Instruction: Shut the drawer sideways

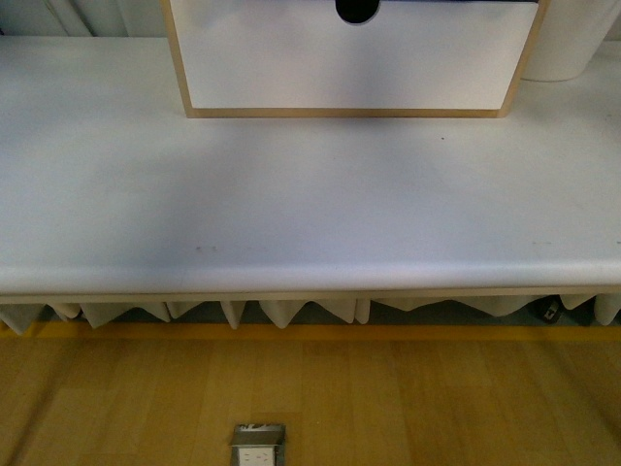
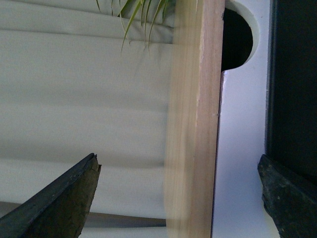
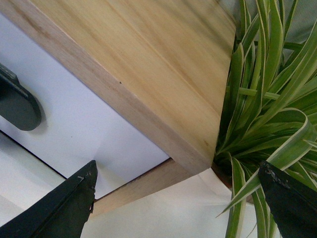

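The drawer (image 1: pixel 349 68) has a white front in a pale wood frame, at the back of the table, with a dark semicircular notch (image 1: pixel 357 10) in its top edge. Neither arm shows in the front view. In the left wrist view my left gripper (image 2: pixel 178 163) is open and straddles the cabinet's wooden side edge (image 2: pixel 195 124). The white front (image 2: pixel 237 148), its notch (image 2: pixel 237 39) and a black band (image 2: pixel 294 84) lie beside that edge. My right gripper (image 3: pixel 177 171) is open near the cabinet's wooden corner (image 3: pixel 188 148). The white front (image 3: pixel 89 124) and the end of its black oval handle (image 3: pixel 17 104) show there.
The cabinet stands on a white table (image 1: pixel 291 214) whose front edge runs across the front view. A white pot (image 1: pixel 572 44) stands right of the cabinet. A striped green plant (image 3: pixel 267 99) is close to my right gripper. Pale folds (image 2: pixel 84 89) hang behind the cabinet.
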`<action>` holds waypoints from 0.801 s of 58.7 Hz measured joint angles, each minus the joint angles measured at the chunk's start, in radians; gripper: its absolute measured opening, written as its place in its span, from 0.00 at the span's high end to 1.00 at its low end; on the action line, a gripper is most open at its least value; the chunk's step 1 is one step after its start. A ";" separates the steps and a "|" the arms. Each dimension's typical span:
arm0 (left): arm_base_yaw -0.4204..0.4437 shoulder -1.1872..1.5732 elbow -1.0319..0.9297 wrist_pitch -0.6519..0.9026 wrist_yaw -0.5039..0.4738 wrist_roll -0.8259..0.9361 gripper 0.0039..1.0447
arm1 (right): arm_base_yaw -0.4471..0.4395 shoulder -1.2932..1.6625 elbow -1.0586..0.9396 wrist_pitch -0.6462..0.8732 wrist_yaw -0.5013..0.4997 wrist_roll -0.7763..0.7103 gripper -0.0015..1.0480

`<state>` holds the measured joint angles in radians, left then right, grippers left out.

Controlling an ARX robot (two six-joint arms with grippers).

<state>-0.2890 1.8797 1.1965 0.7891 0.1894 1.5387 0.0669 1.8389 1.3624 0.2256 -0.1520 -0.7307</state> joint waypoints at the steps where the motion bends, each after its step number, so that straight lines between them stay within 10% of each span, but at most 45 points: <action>1: 0.000 -0.002 -0.003 0.002 0.000 -0.002 0.06 | 0.000 -0.001 0.000 0.000 -0.001 0.001 0.09; 47: 0.081 -0.605 -0.660 0.172 -0.203 -0.457 0.06 | -0.046 -0.677 -0.589 0.081 -0.048 0.182 0.09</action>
<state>-0.2081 1.2751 0.5369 0.9615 -0.0132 1.0821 0.0212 1.1614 0.7731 0.3069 -0.1997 -0.5484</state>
